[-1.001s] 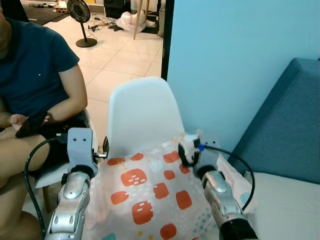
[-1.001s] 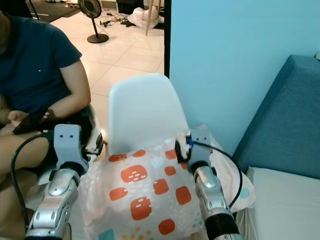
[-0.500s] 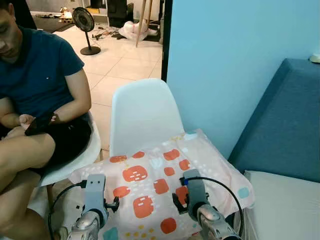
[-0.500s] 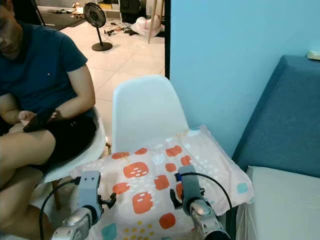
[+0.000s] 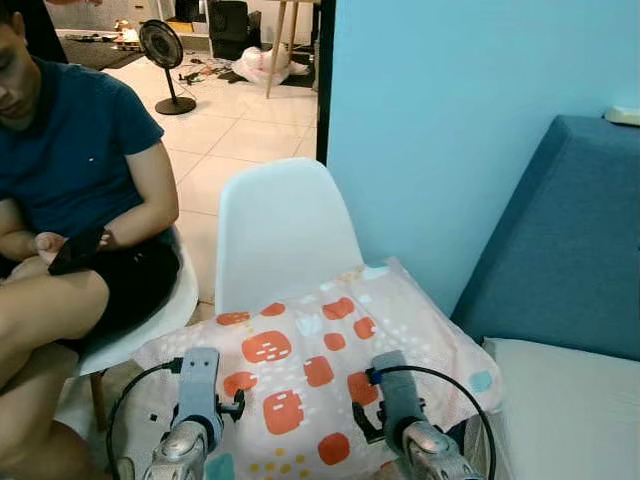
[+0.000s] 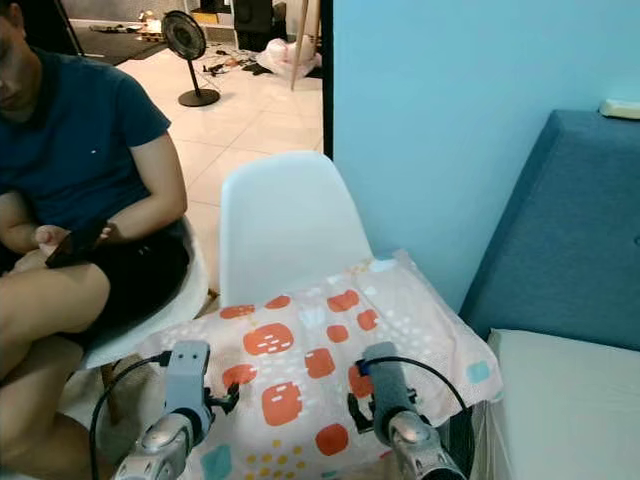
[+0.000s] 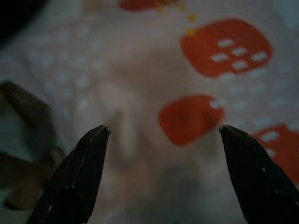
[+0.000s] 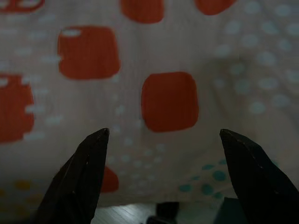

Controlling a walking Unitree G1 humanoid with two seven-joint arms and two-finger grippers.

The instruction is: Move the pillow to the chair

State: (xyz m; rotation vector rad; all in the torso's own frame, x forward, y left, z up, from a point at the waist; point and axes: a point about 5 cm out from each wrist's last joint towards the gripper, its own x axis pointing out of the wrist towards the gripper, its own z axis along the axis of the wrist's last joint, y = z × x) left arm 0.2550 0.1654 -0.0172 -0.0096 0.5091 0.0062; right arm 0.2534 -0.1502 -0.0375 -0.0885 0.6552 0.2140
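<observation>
Pulled back off the pillow now resting on the white chair seat, left gripper and right gripper fingers wide open, empty; soft, light, best pinched by opposite edges.

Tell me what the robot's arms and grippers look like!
Both arms are shiny silver metal with grey box-shaped wrists. A black cable loops from each wrist, and the right one has a small blue mark. The left gripper and right gripper each have two long, pointed black fingers.
</observation>
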